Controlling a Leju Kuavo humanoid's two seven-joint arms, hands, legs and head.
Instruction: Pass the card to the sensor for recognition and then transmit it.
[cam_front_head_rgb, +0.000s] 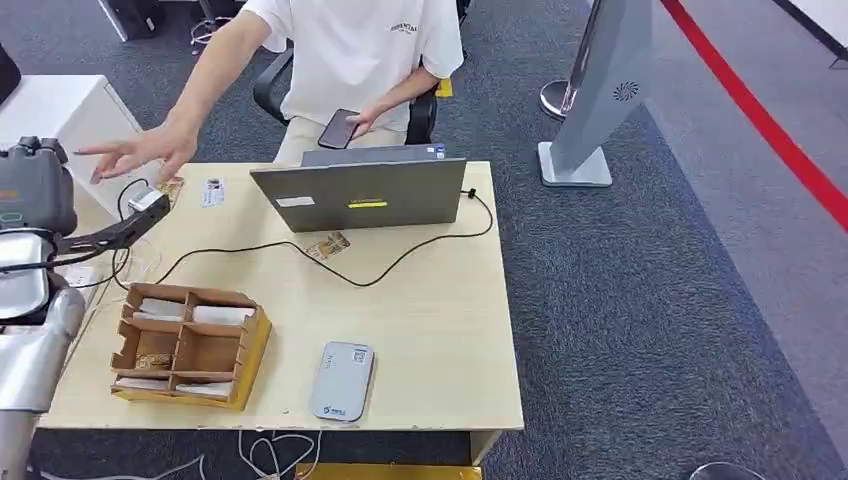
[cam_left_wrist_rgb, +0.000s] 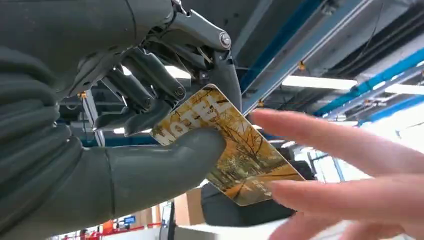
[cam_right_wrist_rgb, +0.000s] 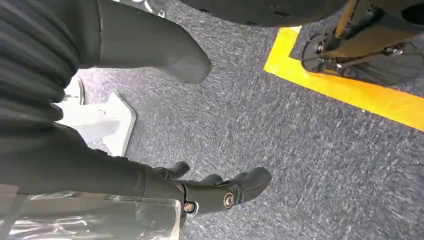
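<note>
A gold hotel card (cam_left_wrist_rgb: 235, 150) is pinched between the thumb and fingers of my left hand (cam_left_wrist_rgb: 125, 165), raised with the ceiling behind it. A person's hand (cam_left_wrist_rgb: 350, 170) reaches to the card's far end, its fingers at the edge; I cannot tell whether they grip it. In the head view that person's hand (cam_front_head_rgb: 140, 150) hovers over the table's far left corner, above my left arm (cam_front_head_rgb: 30, 330). The flat grey sensor (cam_front_head_rgb: 342, 380) lies near the table's front edge. My right hand (cam_right_wrist_rgb: 220, 192) hangs over the carpet, holding nothing, fingers apart from the thumb.
A cardboard divider box (cam_front_head_rgb: 190, 345) with cards stands at the front left. A grey laptop (cam_front_head_rgb: 365, 190) sits at the back, its black cable (cam_front_head_rgb: 400, 262) looping across the table. Loose cards (cam_front_head_rgb: 328, 246) lie nearby. The seated person holds a phone (cam_front_head_rgb: 338, 128). A grey pedestal (cam_front_head_rgb: 600, 90) stands at the right.
</note>
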